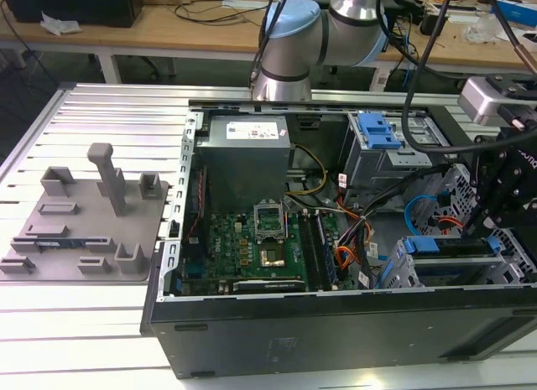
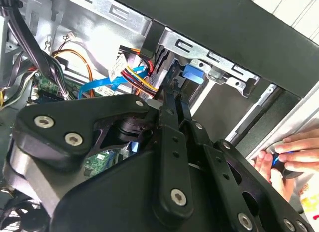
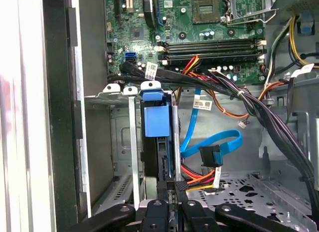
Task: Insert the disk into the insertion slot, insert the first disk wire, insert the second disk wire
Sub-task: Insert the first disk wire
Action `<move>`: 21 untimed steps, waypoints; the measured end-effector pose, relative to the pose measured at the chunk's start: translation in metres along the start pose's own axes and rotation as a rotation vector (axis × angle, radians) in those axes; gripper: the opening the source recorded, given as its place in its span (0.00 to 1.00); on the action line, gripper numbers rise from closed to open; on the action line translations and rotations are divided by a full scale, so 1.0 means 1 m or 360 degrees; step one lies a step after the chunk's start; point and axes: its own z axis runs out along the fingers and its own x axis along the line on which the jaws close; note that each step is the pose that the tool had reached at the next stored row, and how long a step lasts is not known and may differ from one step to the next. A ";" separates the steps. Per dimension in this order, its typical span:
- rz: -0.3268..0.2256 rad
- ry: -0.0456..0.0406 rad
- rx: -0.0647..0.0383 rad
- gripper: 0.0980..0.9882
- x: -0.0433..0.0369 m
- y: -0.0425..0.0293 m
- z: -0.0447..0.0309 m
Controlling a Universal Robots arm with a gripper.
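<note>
Where the open black computer case (image 1: 336, 331) lies on the ribbed aluminium bench (image 1: 84, 323), the black two-fingered pincer (image 3: 172, 188) hangs inside it. Its fingers are drawn close together and clamped on the dark end of the flat silver disk (image 3: 157, 119) in its bright blue plastic caddy. The disk stands edge-on between the walls of the low grey perforated sheet-metal insertion slot (image 3: 124, 152). A flat blue cable (image 3: 219, 142) with a black plug loops just beside it. In the second wrist view, a person's hand (image 2: 286, 154) lies beyond the case wall.
</note>
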 end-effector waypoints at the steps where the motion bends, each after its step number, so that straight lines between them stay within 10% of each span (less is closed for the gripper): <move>1: 0.0006 0.0000 0.0000 0.08 0.0000 0.0000 0.0000; 21: 0.0012 0.0000 -0.0001 0.08 -0.0005 0.0000 0.0078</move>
